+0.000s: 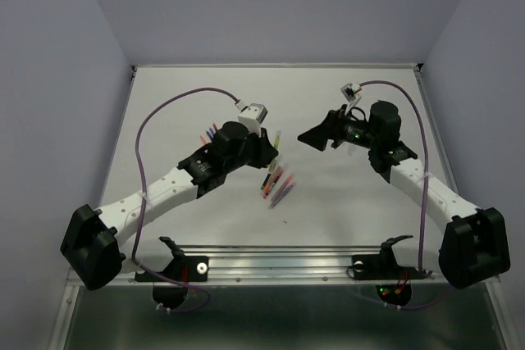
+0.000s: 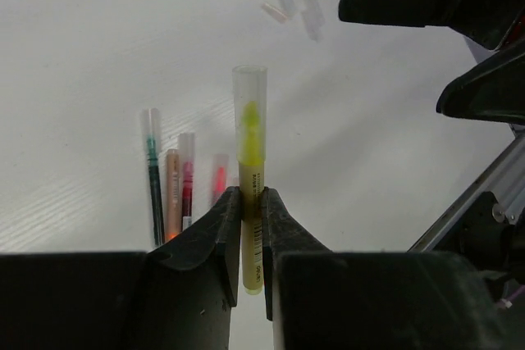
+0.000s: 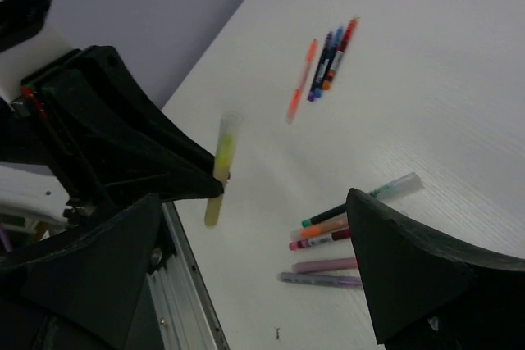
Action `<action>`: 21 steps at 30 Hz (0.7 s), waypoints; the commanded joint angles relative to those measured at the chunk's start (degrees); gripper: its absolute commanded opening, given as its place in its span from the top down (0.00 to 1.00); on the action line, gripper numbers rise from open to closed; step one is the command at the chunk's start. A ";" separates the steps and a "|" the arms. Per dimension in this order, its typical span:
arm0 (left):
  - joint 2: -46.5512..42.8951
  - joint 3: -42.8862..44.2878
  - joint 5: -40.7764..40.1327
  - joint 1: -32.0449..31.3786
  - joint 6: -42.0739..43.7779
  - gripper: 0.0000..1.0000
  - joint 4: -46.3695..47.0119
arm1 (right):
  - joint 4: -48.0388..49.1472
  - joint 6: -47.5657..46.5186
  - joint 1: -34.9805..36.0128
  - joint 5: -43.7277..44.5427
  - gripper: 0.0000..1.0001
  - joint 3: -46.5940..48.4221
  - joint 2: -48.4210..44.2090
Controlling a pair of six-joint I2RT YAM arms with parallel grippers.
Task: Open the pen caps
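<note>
Find the clear cap on the far end of the yellow pen, sleeved over the bright tip and not yet off. Clamped on that pen's barrel, behind the cap: the left gripper, one finger pressed to each side. Facing the pen's capped end, near but not touching: the right gripper, spread wide and holding nothing. To pull well, by the look of it — line up along the pen's axis, close on the cap alone rather than the barrel, then draw straight off without bending; hold the left clamp firm. Beside and beneath the yellow pen, on the table: other pens lying loose, their caps too blurred to sort. Past the pen's tip in the left wrist view, a few pale pieces — perhaps loose caps, impossible to say.
</note>
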 commanded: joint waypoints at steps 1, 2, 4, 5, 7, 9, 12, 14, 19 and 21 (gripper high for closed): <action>-1.59 -1.96 8.58 -0.16 3.45 1.00 8.32 | 16.19 7.14 2.66 -9.22 0.00 -0.98 0.27; -2.03 -2.13 8.94 -0.25 3.45 1.00 9.45 | 16.20 7.41 2.67 -8.87 0.00 -0.37 0.45; -2.30 -1.96 9.29 -0.25 3.45 1.00 9.99 | 16.12 7.67 4.16 -8.00 0.00 0.25 0.97; -2.30 -1.96 9.56 -0.25 3.45 1.00 10.34 | 16.03 8.11 5.21 -6.25 0.00 0.52 1.24; -2.39 -1.78 9.99 -0.25 3.45 1.00 10.96 | 15.94 8.81 6.00 -3.88 0.02 1.13 2.03; -2.56 -1.87 10.35 -0.25 3.18 1.00 11.83 | 15.33 9.17 6.71 -1.85 0.09 1.57 2.82; -2.91 -2.13 10.52 -0.25 2.92 1.00 12.89 | 12.70 8.64 8.72 2.28 0.16 2.71 3.70; -3.09 -2.31 10.70 -0.25 2.57 1.00 13.42 | 12.42 8.55 9.52 3.87 0.22 3.07 4.05; -3.27 -2.66 10.70 -0.25 2.30 1.00 13.94 | 13.21 9.43 11.80 6.59 0.41 3.33 4.67; -3.53 -2.75 10.70 -0.25 2.21 1.00 14.30 | 14.09 11.01 12.42 8.44 0.54 2.72 4.67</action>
